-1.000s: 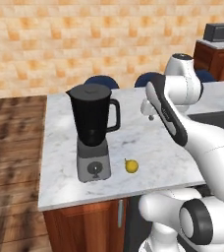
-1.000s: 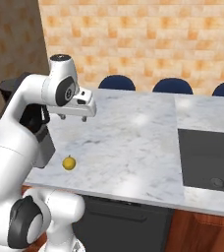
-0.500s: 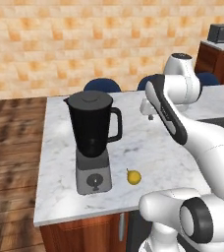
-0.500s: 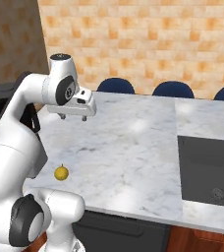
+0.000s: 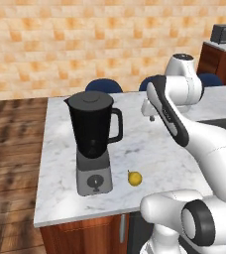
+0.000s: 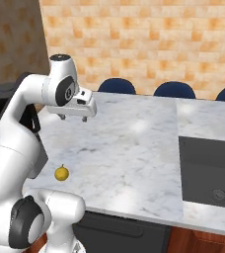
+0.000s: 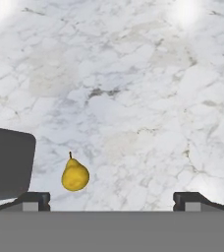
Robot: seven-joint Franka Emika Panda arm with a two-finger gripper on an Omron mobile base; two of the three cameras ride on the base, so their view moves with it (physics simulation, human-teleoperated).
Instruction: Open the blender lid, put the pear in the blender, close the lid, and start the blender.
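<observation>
Left base view: a tall dark smoky blender on a boxy grey base stands at centre-left on the white marble surface. Its round flat black lid sits on the jar's rim. A small yellow pear lies just right of the base, toward the lower middle of the frame. The robot's two-finger hand hangs above the surface at upper right of centre, well apart from both; the blender lies to its left and the pear lower left.

Right base view: the hand hangs at upper left with its short fingers pointing down and set apart, holding nothing. The pear lies below it in the frame, toward the lower left, near the surface's front edge.

Hand view: the pear lies at lower left with its stem toward the top, inside the left fingertip. The blender's grey base fills the left edge beside it. The lid probably has to come off first, so the reach is toward the blender.
</observation>
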